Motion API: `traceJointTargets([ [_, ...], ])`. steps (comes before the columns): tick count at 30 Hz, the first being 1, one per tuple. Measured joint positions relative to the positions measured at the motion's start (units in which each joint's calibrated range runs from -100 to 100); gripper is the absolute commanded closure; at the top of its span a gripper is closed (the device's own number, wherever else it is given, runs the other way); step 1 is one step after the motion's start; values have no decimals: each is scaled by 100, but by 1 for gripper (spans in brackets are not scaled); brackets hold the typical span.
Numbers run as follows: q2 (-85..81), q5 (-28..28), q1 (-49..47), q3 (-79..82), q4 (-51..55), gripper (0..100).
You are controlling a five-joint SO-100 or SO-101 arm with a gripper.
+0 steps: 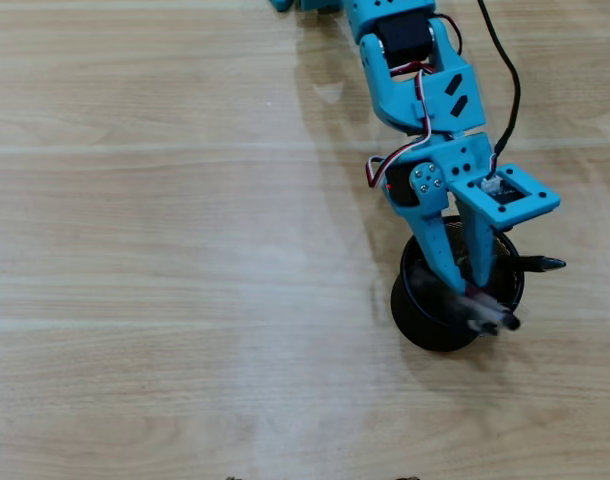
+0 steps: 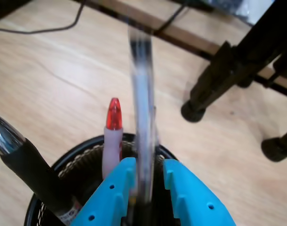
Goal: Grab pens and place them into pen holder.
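A blurred pen point(image 2: 142, 117) is sitting clenched in the claw point(image 2: 146, 188) above the pen holder point(image 1: 447, 318) on the counter point(image 1: 185, 250); only the wrist view is revealing a red pen point(image 2: 113, 136) inside.

The overhead view looks straight down from well above the wooden table point(image 1: 135, 250). The wrist view sits close behind the blue fingers point(image 2: 113, 197), facing along them. Both share the pen holder point(image 1: 425, 325) directly beneath those fingers.
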Motion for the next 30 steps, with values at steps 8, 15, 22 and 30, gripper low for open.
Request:
traceJointTargets([
  [8,-550,10,-51,894,-1335,92],
  [15,-1845,981,34,806,758,92],
  [22,-4113,2770,827,1452,5323,92],
  [30,-7380,3396,1494,4887,7244,92],
])
